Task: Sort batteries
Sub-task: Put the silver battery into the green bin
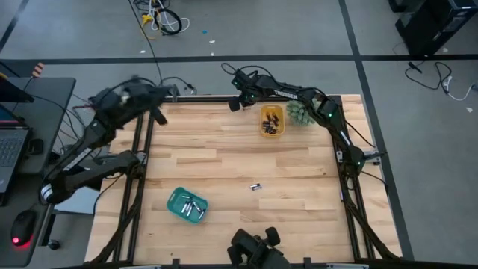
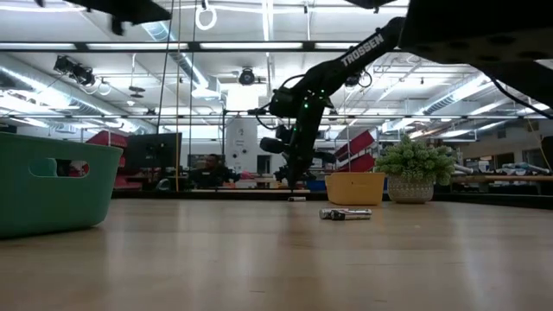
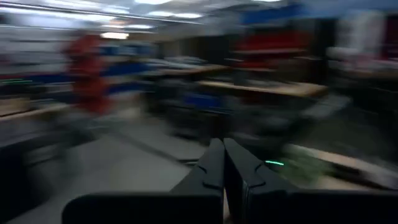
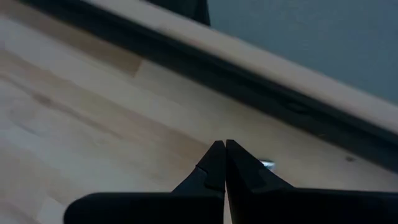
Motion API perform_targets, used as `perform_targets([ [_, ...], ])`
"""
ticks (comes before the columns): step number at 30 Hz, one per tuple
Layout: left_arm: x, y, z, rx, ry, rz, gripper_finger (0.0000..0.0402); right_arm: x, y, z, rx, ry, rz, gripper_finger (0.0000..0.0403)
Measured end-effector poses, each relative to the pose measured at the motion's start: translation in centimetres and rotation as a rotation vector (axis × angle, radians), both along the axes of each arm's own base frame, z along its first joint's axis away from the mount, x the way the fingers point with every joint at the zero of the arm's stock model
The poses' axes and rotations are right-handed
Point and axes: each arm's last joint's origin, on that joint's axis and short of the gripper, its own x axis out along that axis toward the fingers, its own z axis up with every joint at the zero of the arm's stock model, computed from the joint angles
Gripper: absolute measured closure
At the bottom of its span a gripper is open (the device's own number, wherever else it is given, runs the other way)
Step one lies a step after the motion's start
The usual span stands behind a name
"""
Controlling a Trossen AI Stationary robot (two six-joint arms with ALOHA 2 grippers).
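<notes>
Workshop hall — strip lights (image 2: 259, 47), benches (image 2: 510, 179)

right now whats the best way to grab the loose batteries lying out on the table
Take the loose batteries across the round body near mid-length, coming straight down. They lie flat on the bare wooden table, apart from both trays, so the top is the free side. Two cells seem to lie close together; closing across the long axis should stop them rolling.

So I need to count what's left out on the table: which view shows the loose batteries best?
The low view: the loose batteries lie side-on on the bare wooden table, in front of the yellow tray. The high view shows them only as a tiny speck mid-table. The left wrist view doesn't show them; the right wrist view shows only the shiny end of one beside the fingertips.
</notes>
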Motion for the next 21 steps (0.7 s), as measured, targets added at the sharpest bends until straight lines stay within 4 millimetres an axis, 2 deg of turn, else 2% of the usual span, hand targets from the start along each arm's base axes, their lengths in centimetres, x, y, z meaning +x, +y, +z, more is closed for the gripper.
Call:
perform_targets([
  [2,-1.2,-0.7,0.2,-0.003,-0.030,0.114,0.0401,-0.3,-0.3,0.1,0.011,0.002,-0.017,0.0403],
  [5,-2.4,-1.9,0.2,-0.023,-0.068,0.131,0.0401,-0.7,-0.7,0.1,0.043,0.001,-0.022,0.0403],
  [10,-3.6,-3.0,-0.2,-0.066,-0.074,0.146,0.0401,-1.3,-1.5,0.1,0.116,-0.065,0.020,0.0403],
  [17,-5.7,-4.2,-0.9,-0.115,-0.109,0.347,0.0401,-1.4,-1.9,0.2,0.102,-0.072,0.040,0.0403],
  [21,-6.2,-4.7,-1.1,-0.120,-0.119,0.373,0.0401,-1.1,-1.7,-0.7,0.110,-0.051,0.084,0.0403],
])
